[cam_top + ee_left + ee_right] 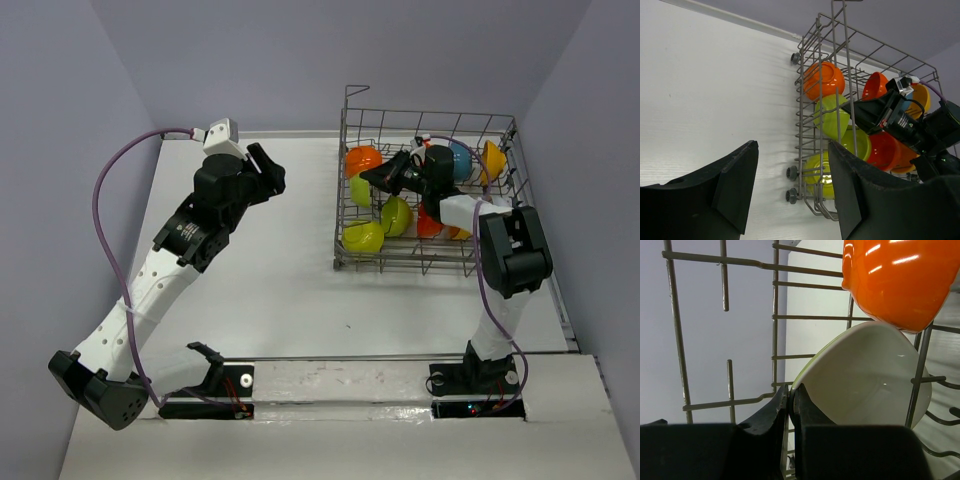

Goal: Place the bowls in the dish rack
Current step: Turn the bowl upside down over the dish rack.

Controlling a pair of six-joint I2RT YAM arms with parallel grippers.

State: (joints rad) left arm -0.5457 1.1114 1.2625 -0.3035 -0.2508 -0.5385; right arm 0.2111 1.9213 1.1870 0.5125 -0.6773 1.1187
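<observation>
Matte white table (280, 290) enclosed by plain lavender-grey walls (60, 120), the left gripper (272, 172) spread wide above bare tabletop, well apart from the grey wire dish rack (400, 262) at far right, inside which the right gripper (790, 390) pinches the rim of a glossy, white-lined lime bowl (865, 375) just beside a rounded orange bowl (895, 280)

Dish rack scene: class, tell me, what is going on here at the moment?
The right tool is inside the dish rack, shut on the rim of a green bowl beside an orange bowl. Several other bowls already sit in the rack. The left tool hangs open and empty over the table beside the rack.
</observation>
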